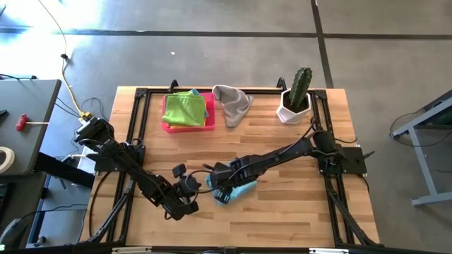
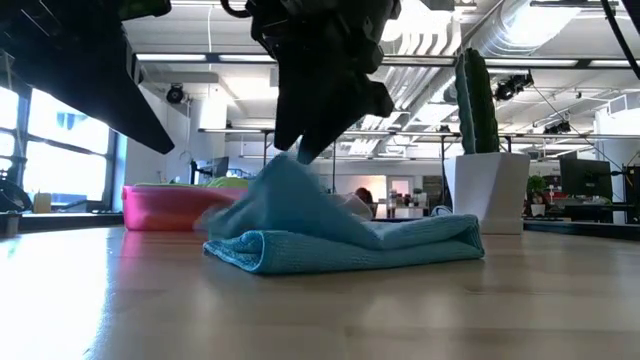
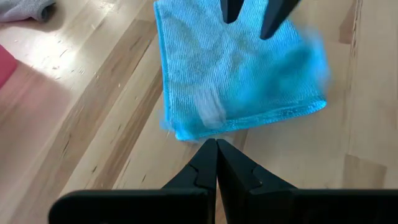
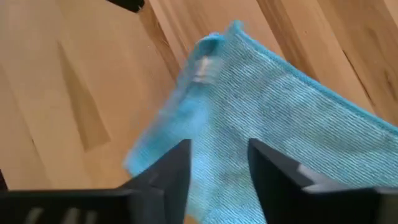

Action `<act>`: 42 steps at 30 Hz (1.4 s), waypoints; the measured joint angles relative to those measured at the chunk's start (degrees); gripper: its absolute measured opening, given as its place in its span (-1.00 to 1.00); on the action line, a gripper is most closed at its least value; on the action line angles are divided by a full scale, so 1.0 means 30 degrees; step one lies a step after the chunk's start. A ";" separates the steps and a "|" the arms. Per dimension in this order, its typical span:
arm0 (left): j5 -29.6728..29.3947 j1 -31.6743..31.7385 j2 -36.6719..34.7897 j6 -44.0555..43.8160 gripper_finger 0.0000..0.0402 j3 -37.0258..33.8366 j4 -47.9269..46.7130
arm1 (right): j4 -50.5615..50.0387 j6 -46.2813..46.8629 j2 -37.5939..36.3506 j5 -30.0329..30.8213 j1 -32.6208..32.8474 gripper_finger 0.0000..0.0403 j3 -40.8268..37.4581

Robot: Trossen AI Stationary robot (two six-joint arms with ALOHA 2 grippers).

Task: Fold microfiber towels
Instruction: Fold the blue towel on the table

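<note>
Right end effector [image 1: 224, 189] hangs over the blue towel [image 1: 236, 190] with its two fingers parted; the right wrist view shows cloth in the gap between them but no pinch, so it holds nothing. Left end effector [image 1: 189, 185] waits just beside the towel with its fingers pressed together and empty.

The blue towel lies near the middle of the table [image 1: 282, 219], toward the front, doubled over once. In the low view a rounded fold runs along its near edge, and one part is peaked up under the right end effector.

A pink tray [image 1: 168, 127] sits at the back with a green towel [image 1: 185, 109] piled in it, and a grey towel [image 1: 232, 103] lies crumpled just beside it. A potted cactus [image 1: 296, 95] stands farther along the back edge.

The cloth looks light, limp and slightly grippy. It will likely sag and drape when lifted, and drag instead of sliding cleanly. A corner or hemmed edge, such as the one beside the pale label [image 4: 200, 67], seems the best hold; pinching mid-panel would probably bunch both layers.
</note>
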 joint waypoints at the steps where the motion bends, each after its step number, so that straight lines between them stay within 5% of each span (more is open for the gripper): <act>1: -0.0001 0.0000 0.0000 0.0000 -1.00 0.0000 0.0030 | -0.0060 -0.0088 0.0000 -0.0068 0.0000 -0.22 0.0000; 6: -0.0129 0.0056 0.0000 -0.0124 -1.00 0.0000 0.0440 | -0.2458 -0.2708 -0.0178 0.0647 -0.0013 -0.04 0.0837; 19: 0.0273 0.0407 0.0000 -0.0365 -0.96 0.0000 0.2717 | -0.9572 -0.7392 -0.1951 0.5046 0.0015 -0.17 0.2060; 24: 0.3457 0.1157 0.0000 -0.0517 -0.85 0.0000 0.2888 | -0.7433 -0.6947 -0.5293 0.6614 0.0534 -0.17 -0.1623; 31: 0.7044 0.2224 0.0000 -0.3553 -0.64 0.0000 0.2682 | 0.0070 -0.6815 -1.1041 0.6563 0.1107 -0.17 -1.0361; 42: 0.6452 0.2466 0.0623 -0.8884 -0.27 0.0007 0.2803 | 0.9754 -0.7904 -1.8670 0.6195 0.1282 -0.17 -2.1214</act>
